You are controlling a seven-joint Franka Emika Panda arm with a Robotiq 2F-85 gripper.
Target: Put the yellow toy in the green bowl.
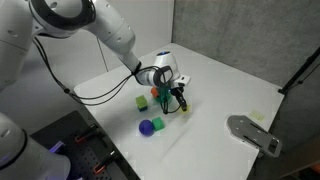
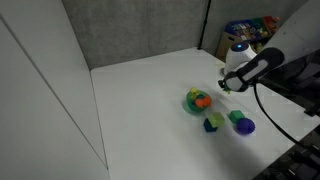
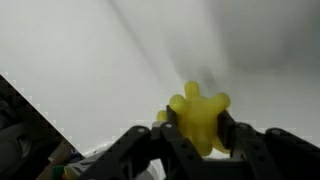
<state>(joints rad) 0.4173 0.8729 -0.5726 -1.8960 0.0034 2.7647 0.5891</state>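
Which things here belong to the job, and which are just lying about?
Job in hand: yellow toy, gripped in the hand; green bowl.
Lying about: blue ball; yellow-green cube; orange piece in the bowl; grey object.

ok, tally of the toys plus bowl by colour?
Yellow: 2, toy held in the gripper, piece in the bowl
Orange: 1, piece in the bowl
Green: 3, bowl, cube, bit beside the ball
Blue: 2, ball, cube under the yellow-green one
Total: 8
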